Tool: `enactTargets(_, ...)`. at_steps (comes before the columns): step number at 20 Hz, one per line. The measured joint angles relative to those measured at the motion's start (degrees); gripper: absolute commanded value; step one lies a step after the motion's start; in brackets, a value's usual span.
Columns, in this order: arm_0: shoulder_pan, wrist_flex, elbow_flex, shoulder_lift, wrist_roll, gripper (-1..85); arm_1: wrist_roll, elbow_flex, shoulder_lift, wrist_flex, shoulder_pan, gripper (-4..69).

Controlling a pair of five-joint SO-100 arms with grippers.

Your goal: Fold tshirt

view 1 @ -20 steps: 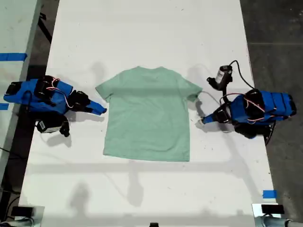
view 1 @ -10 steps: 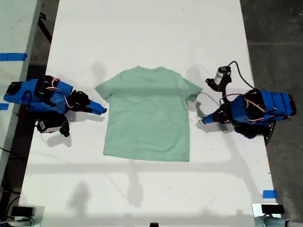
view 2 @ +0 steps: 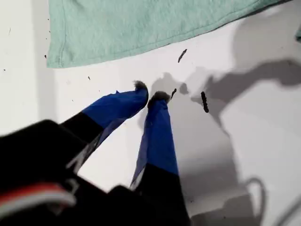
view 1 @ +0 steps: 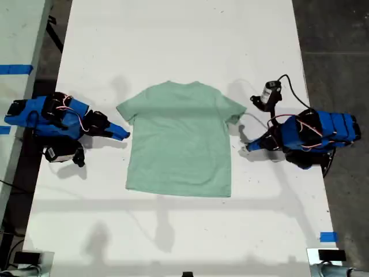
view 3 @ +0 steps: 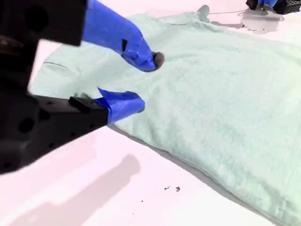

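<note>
The pale mint-green tshirt (view 1: 180,138) lies flat on the white table (view 1: 173,46), collar toward the exterior view's top. My first gripper (view 1: 248,147) (view 2: 149,93) rests on bare table at the exterior view's right, a short way off the shirt's side edge (view 2: 141,33). It is shut with nothing between its fingertips. My second gripper (view 1: 123,134) (view 3: 138,82) is at the exterior view's left, open, by the tshirt (view 3: 225,94) just below the sleeve. It holds nothing.
A small black and silver cylinder (view 1: 268,92) on a cable lies on the table behind my first arm. Blue tape (view 1: 327,236) marks the table edge at the exterior view's lower right. Dark specks (view 2: 204,101) dot the table by my first gripper.
My first gripper has shifted only a little beside the shirt. The shirt and my second arm have not moved.
</note>
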Motion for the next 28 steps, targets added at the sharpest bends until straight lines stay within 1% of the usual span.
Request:
enactTargets(2, 0.0, 0.0, 0.0, 0.0, 0.0, 11.7, -0.09, 0.0, 0.0, 0.0, 0.09, 4.7)
enactTargets(3, 0.0, 0.0, 0.0, 0.0, 0.0, 11.7, 0.97, 0.0, 0.0, 0.0, 1.41, 5.2)
enactTargets(4, 0.0, 0.0, 0.0, 0.0, 0.0, 11.7, 6.06, 0.0, 0.0, -0.44, 3.25, 5.4)
enactTargets(7, 0.0, 0.0, 0.0, 0.0, 0.0, 11.7, 31.82, 0.0, 0.0, -0.62, 5.36, 6.1)
enactTargets(8, 0.0, 0.0, 0.0, 0.0, 0.0, 11.7, 38.85, 0.0, 0.0, -0.09, 5.36, 6.9)
enactTargets(9, 0.0, 0.0, 0.0, 0.0, 0.0, 11.7, 43.07, 0.0, 0.0, 0.0, 5.36, 6.9)
enactTargets(10, 0.0, 0.0, 0.0, 0.0, 0.0, 11.7, 44.65, 0.0, 0.0, -0.09, 5.36, 6.2)
enactTargets(12, 0.0, 0.0, 0.0, 0.0, 1.23, 11.7, 51.86, 0.0, 0.0, -0.53, 4.83, 5.9)
enactTargets(13, -0.26, 0.0, 0.0, 0.0, 2.2, 12.0, 52.47, 0.0, 0.0, -0.62, 4.83, 3.5)
enactTargets(14, -2.2, 0.0, 0.0, 0.0, 2.37, 12.0, 52.03, 0.0, 0.0, -0.62, 4.83, 2.9)
enactTargets(16, -8.61, -0.62, 0.0, 0.0, -2.81, 17.1, 50.62, 0.0, 0.0, -2.9, 4.83, 1.7)
enactTargets(17, -12.13, -1.41, 0.09, 0.0, -4.31, 18.6, 49.75, 0.0, 0.0, -4.57, 4.83, 1.1)
enactTargets(19, -14.59, -4.92, 0.09, 0.0, -5.36, 20.6, 48.52, 0.0, 0.0, -6.33, 4.83, 0.5)
enactTargets(20, -14.59, -7.73, 0.09, 0.0, -7.56, 25.5, 47.72, 0.0, 0.0, -6.5, 5.01, 0.3)
enactTargets(21, -13.62, -10.63, 0.09, 0.0, -9.84, 20.5, 46.76, 0.0, 0.0, -6.5, 5.54, 0.2)
enactTargets(22, -12.13, -13.01, 0.09, 0.0, -9.93, 19.0, 45.79, 0.0, 0.0, -6.5, 6.24, 0.2)
enactTargets(23, -9.4, -13.18, 0.09, 0.0, -9.76, 16.2, 44.65, 0.0, 0.0, -6.42, 7.12, 0.1)
enactTargets(25, -7.12, -10.81, 0.09, 0.0, -11.95, 4.8, 42.45, -5.71, 0.09, -4.57, 8.79, -0.1)
enactTargets(26, -7.12, -10.81, 0.09, 0.0, -10.46, 0.2, 41.4, -8.09, 0.09, -3.6, 9.49, -0.2)
enactTargets(28, -7.73, -11.6, -1.05, 0.0, -5.71, 0.1, 39.11, -12.74, -2.11, -1.41, 10.9, -0.2)
